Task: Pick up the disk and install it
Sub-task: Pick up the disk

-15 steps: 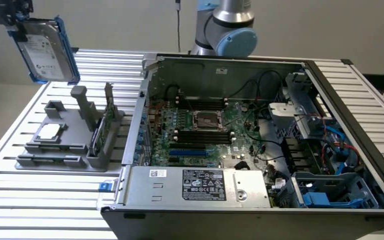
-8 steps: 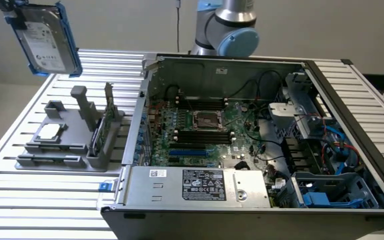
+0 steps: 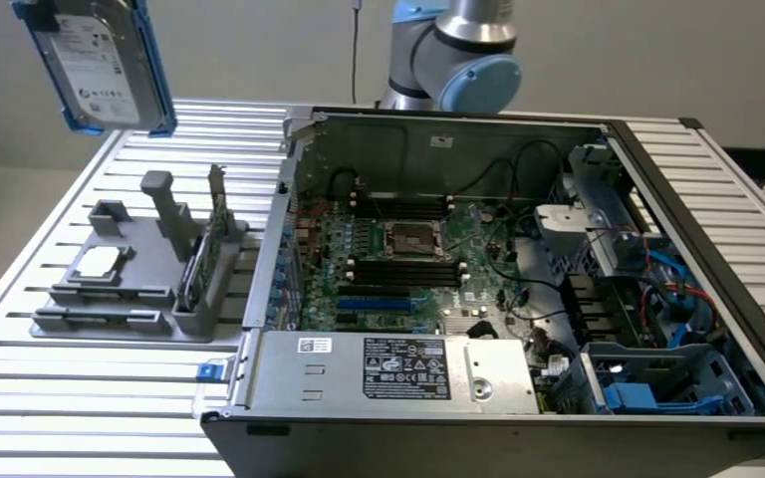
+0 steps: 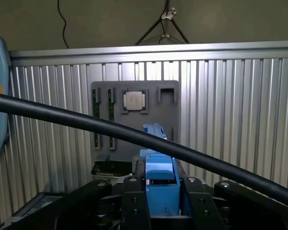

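The exterior view's top edge cuts off part of the disk (image 3: 97,65).

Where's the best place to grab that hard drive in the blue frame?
At the end of its blue carrier frame, coming in endwise: the disk is flat and slim, so fingers fit either side, as the gripper holds it here.

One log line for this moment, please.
fingers: shut on disk | disk: held in air, clear of grey holder | computer case: open, disk not installed
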`<state>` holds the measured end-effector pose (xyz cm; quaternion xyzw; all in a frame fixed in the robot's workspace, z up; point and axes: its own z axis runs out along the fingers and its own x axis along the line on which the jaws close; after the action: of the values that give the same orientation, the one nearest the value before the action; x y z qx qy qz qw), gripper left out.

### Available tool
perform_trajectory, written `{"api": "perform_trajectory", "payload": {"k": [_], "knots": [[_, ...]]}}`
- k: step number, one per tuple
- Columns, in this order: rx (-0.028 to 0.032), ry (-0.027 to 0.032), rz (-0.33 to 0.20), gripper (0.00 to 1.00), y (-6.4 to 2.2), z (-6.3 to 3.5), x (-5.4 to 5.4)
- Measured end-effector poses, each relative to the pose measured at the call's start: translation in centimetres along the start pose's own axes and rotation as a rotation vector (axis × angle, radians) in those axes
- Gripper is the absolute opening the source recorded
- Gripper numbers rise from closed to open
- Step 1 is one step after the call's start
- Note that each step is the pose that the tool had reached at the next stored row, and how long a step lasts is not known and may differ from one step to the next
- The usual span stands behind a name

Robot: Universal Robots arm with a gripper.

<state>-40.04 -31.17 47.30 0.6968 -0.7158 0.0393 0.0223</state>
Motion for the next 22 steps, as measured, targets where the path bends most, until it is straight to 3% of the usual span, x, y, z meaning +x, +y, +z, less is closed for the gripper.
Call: {"api": "perform_trajectory", "payload": {"k": [11, 22], "knots": [[-0.0005, 0.0000, 0.000, 0.33, -4.79, -1.61, 2.0], [-0.0016, 0.0000, 0.000, 0.33, -9.84, -2.16, 3.9]]}}
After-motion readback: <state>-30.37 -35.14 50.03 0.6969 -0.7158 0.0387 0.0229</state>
